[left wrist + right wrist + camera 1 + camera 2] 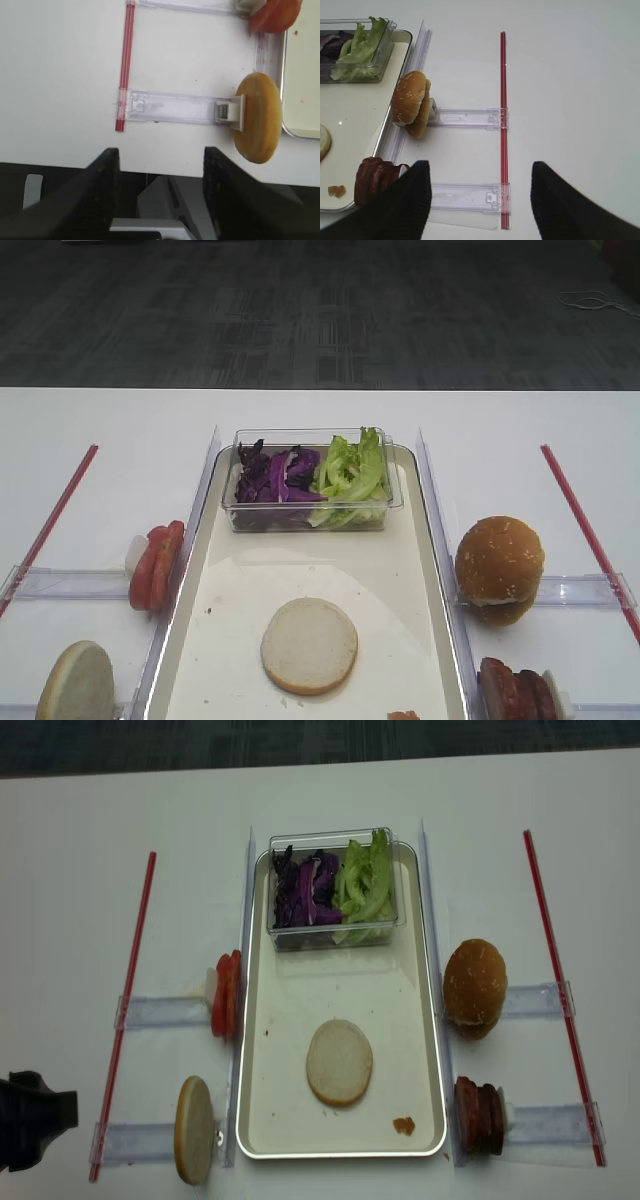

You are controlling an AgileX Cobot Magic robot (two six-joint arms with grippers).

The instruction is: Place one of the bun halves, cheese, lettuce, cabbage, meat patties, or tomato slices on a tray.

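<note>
My left fingers (160, 185) stand wide apart and hold nothing, hovering at the bottom of the left wrist view over the near edge of the tabletop (110, 420); my right fingers (480, 200) are a little wider and just as bare at the bottom of the right wrist view. One bun half (309, 644) lies flat, cut face up, in the lower middle of the tray (405, 570), so I judge one placing done. A second bun half (258, 118) stands on edge against a clear plastic holder (175, 106) at the right of the left wrist view, propped upright, I would say, so that my fingers can close across its thin edges. The tomato slices (157, 565), three or so, stand packed side by side in their own holder at left of the tray. At right stands one whole sesame bun (499, 568), and below it the meat patties (515, 690), about three on edge. One clear box (311, 480) at the tray's upper end keeps the purple cabbage (275, 477) and green lettuce (352, 472) from scattering. Two red strips (122, 1020) flank the tray. A small brown crumb (403, 1125) lies in the tray's lower right corner.
</note>
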